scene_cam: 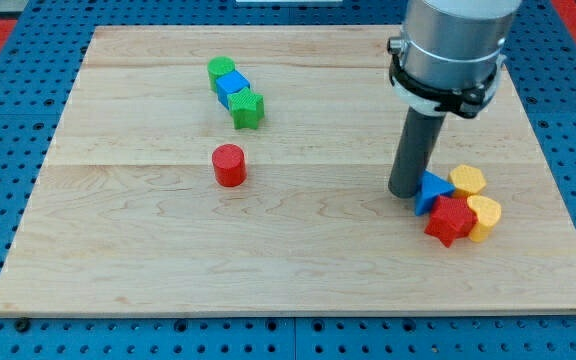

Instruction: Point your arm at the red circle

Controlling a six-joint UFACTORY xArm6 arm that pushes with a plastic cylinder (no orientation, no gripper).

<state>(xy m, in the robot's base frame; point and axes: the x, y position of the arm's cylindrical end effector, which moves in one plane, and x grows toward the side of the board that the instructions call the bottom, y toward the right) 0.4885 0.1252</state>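
The red circle (229, 164) is a short red cylinder standing alone left of the board's middle. My tip (405, 191) is at the lower end of the dark rod, on the view's right. It is far to the right of the red circle and touches or nearly touches the left side of a blue triangle (429, 190).
A red star (450, 220), a yellow hexagon (467, 180) and a yellow block (484, 217) cluster with the blue triangle at the right. A green circle (220, 68), a blue block (233, 86) and a green star (247, 108) form a diagonal row at the top left of the wooden board (298, 270).
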